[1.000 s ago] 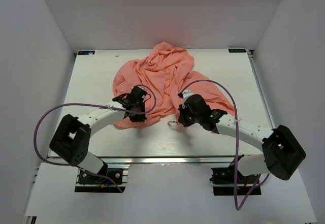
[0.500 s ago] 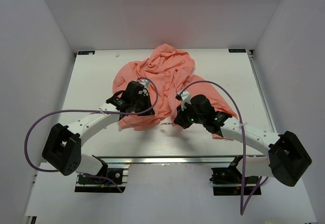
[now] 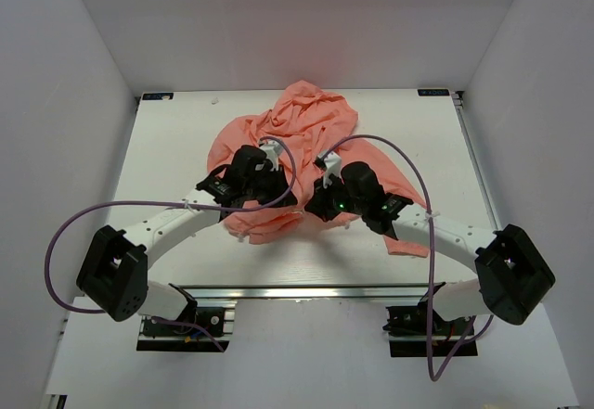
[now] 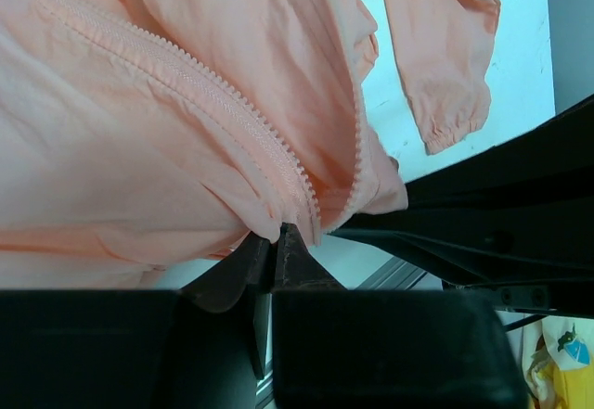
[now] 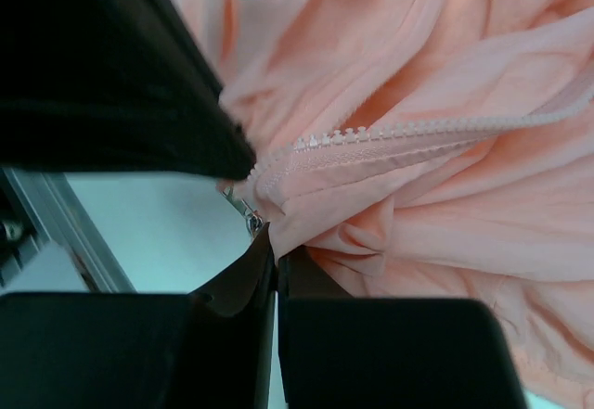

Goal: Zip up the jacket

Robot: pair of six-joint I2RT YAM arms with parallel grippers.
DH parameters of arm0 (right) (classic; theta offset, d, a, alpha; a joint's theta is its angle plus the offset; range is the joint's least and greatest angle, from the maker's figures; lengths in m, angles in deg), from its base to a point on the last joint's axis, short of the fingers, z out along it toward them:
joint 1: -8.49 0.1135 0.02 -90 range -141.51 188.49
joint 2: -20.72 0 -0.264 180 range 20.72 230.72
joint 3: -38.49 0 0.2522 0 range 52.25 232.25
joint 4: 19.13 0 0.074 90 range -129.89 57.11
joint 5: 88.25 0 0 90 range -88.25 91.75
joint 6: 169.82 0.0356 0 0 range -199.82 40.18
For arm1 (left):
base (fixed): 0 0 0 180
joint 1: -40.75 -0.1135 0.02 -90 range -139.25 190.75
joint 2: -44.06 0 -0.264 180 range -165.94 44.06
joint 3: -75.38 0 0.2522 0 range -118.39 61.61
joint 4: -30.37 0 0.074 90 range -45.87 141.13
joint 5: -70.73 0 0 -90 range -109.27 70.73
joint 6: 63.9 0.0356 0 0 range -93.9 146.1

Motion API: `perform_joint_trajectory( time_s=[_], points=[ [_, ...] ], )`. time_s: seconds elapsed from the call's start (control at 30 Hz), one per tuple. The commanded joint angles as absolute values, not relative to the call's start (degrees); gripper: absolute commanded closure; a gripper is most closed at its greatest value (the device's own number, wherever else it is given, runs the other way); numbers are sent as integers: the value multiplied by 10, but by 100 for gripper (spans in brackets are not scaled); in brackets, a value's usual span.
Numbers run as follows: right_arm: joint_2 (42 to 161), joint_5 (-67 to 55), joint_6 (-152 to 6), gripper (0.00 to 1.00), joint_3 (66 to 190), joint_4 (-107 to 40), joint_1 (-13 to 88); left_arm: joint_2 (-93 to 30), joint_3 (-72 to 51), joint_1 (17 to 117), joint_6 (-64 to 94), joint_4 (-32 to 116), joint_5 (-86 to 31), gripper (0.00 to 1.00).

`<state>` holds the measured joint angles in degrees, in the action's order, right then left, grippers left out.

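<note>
While the jacket (image 3: 302, 135) is lying crumpled on the tabletop (image 3: 167, 177) around the frame's centre, the left end effector (image 4: 276, 240) is pinching one front edge at the end of its zipper teeth (image 4: 204, 94). The right end effector (image 5: 276, 253) is clamping the other edge beside the slider (image 5: 249, 216), probably to bring both halves together.

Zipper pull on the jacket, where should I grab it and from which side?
Pinch the small metal pull tab itself, not the cloth. It hangs free at the bottom end of the zipper teeth, just past the jacket corner and over bare table. It is probably best to come from that open side, left in the right wrist view, closing on the tab alone.
</note>
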<state>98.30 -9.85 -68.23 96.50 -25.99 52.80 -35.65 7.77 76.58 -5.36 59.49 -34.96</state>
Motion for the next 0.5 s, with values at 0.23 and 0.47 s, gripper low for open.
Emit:
perform_joint_trajectory(
  time_s=[0.23, 0.47],
  points=[
    [994, 53, -535, 100, 1006, -177, 525, -332, 108, 790, -60, 583, -379, 100],
    [970, -11, -556, 100, 998, -175, 520, -286, 126, 798, -64, 594, -329, 100]
  ],
)
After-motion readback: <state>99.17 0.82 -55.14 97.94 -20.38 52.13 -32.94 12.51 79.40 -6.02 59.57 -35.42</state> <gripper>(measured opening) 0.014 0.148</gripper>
